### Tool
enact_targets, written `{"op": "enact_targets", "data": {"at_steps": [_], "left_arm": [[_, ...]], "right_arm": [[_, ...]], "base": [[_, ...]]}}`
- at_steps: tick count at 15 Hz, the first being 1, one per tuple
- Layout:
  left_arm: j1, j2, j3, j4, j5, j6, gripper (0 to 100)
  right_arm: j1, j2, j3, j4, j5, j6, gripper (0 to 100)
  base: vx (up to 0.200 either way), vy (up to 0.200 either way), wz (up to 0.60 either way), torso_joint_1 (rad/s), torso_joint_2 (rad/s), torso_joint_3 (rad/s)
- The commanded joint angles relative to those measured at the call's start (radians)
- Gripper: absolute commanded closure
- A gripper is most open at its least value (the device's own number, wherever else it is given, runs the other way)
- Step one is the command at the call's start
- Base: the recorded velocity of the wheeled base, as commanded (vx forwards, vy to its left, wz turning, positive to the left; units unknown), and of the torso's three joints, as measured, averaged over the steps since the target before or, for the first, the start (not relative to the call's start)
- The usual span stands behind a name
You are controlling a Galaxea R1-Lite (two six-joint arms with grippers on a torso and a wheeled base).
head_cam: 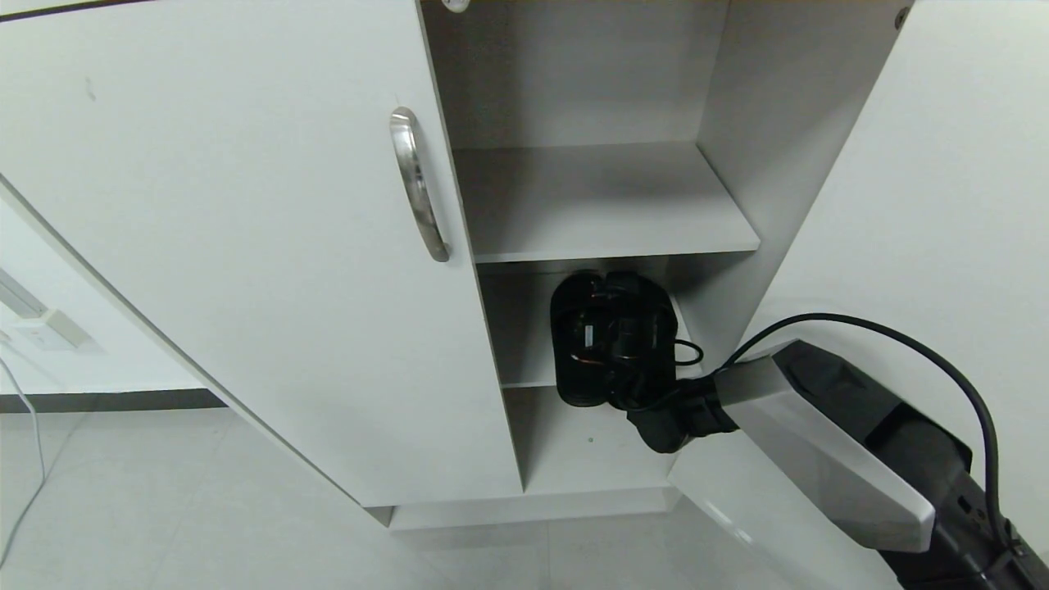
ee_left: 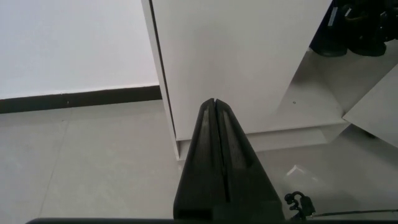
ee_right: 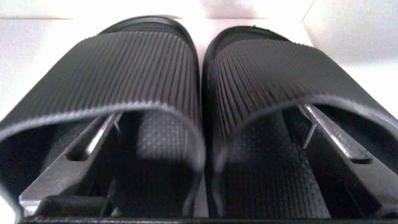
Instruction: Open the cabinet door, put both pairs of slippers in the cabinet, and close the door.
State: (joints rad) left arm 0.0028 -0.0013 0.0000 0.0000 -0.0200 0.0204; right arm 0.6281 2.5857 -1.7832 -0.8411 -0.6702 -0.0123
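Observation:
A pair of black ribbed-strap slippers (head_cam: 578,328) (ee_right: 143,81) lies on the cabinet's lower shelf (head_cam: 524,373), heels at its front edge. My right gripper (head_cam: 627,365) (ee_right: 211,115) reaches into the cabinet and stands open, with one metal finger (ee_right: 93,140) under each strap. The same slippers (ee_left: 354,28) appear in the left wrist view, inside the open compartment. My left gripper (ee_left: 214,102) hangs shut and empty above the floor, in front of the cabinet's base. The right door (head_cam: 942,205) is swung open. The left door (head_cam: 246,246), with its metal handle (head_cam: 418,184), is closed.
The bare upper shelf (head_cam: 598,205) sits above the slippers. A wall socket (head_cam: 49,328) and a thin cable (head_cam: 37,442) are at the far left, above a dark skirting strip (head_cam: 106,400). Light floor tiles (head_cam: 205,533) stretch in front of the cabinet.

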Motion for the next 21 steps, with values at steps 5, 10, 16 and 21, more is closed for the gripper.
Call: {"op": "enact_targets", "data": {"at_steps": [5,10,16,21], "left_arm": [[0.000,0.001,0.000,0.000,0.000,0.001,100],[0.000,0.001,0.000,0.000,0.000,0.001,100],[0.000,0.001,0.000,0.000,-0.005,0.003,100],[0.000,0.001,0.000,0.000,-0.005,0.003,100]], "right_arm": [[0.038,-0.165,0.321,-0.170,-0.002,0.000,0],[0.148,-0.340,0.746,-0.423,0.000,0.000,0],[0.191,-0.389,0.932,-0.553,0.001,0.005,0],[0.191,-0.409,0.955,-0.564,0.001,0.005,0]], "base": [[0.000,0.000,0.00,0.000,0.00,0.000],[0.000,0.000,0.00,0.000,0.00,0.000],[0.000,0.000,0.00,0.000,0.00,0.000],[-0.120,0.000,0.00,0.001,0.00,0.003]]}}
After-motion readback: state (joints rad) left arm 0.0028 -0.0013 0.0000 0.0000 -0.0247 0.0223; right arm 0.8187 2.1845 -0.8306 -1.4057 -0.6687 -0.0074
